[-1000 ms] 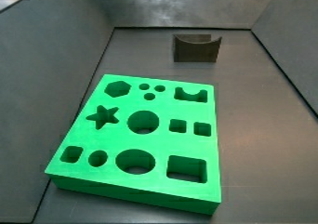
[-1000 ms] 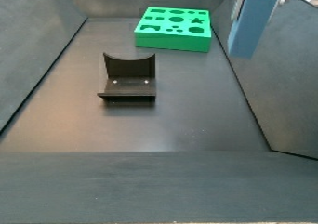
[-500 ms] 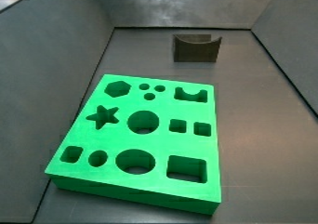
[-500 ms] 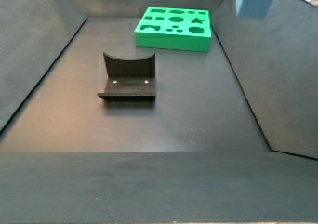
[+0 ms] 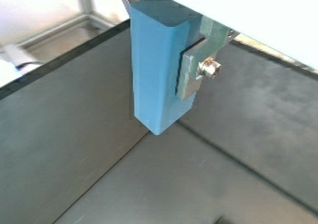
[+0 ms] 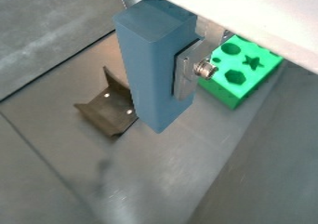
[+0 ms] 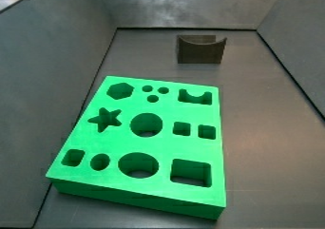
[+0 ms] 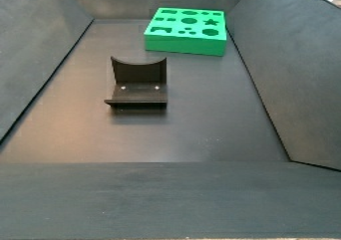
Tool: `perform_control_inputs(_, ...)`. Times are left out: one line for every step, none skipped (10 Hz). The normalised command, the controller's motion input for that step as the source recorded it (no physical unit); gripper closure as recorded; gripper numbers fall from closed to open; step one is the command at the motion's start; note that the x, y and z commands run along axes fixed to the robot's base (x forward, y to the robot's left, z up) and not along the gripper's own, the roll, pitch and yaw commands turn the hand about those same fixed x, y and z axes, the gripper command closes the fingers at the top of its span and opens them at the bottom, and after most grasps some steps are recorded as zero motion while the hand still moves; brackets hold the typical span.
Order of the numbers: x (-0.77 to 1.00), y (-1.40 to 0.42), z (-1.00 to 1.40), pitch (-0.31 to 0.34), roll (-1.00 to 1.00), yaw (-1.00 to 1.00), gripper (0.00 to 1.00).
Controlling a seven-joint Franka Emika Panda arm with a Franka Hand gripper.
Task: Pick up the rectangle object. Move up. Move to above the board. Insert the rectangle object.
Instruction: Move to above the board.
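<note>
Overhead, gripper [image 5: 187, 56]: showing only in both wrist views [image 6: 181, 68], hanging high above the dark floor; not showing in either side view.
Fingers: a flat silver finger [image 5: 196, 65] is pressing against one side of the rectangle object; its partner is hidden behind the block. The jaws are standing closed to the block's width, clamping it.
Rectangle object [image 5: 162, 65]: a slim light-blue block, gripped near its upper end and hanging upright below the fingers, clear of the floor. In a wrist view [image 6: 155, 65] its lower end is appearing above the floor between the fixture and the board.
Board [image 7: 146, 138]: a large bright green slab lying flat on the floor, with star, hexagon, circle and square cut-outs, all sitting unfilled. In a side view [image 8: 186, 31] it is lying beyond the fixture, toward the far wall.
Fixture [image 8: 138, 82]: a dark bracket on a base plate, standing on the floor well apart from the board; in a wrist view [image 6: 110, 105] it is sitting on the opposite side of the block from the board [image 6: 240, 72].
</note>
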Motion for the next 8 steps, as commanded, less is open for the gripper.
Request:
perform_control_inputs(0.23, -1.0, 0.11, 0.155, 0.01, 0.15, 1.0)
perform_control_inputs(0.23, -1.0, 0.11, 0.135, 0.01, 0.11, 1.0)
perform_control_inputs(0.24, -1.0, 0.12, 0.112, 0.0, 0.05, 1.0)
perform_control_inputs(0.24, -1.0, 0.12, 0.113, 0.0, 0.03, 1.0)
perform_control_inputs(0.25, -1.0, 0.12, 0.12, 0.0, 0.02, 1.0)
perform_control_inputs(0.26, -1.0, 0.12, 0.121, -0.01, 0.02, 1.0)
perform_control_inputs(0.26, -1.0, 0.12, 0.119, 0.0, 0.02, 1.0)
perform_control_inputs(0.27, -1.0, 0.13, 0.117, -0.01, 0.01, 1.0)
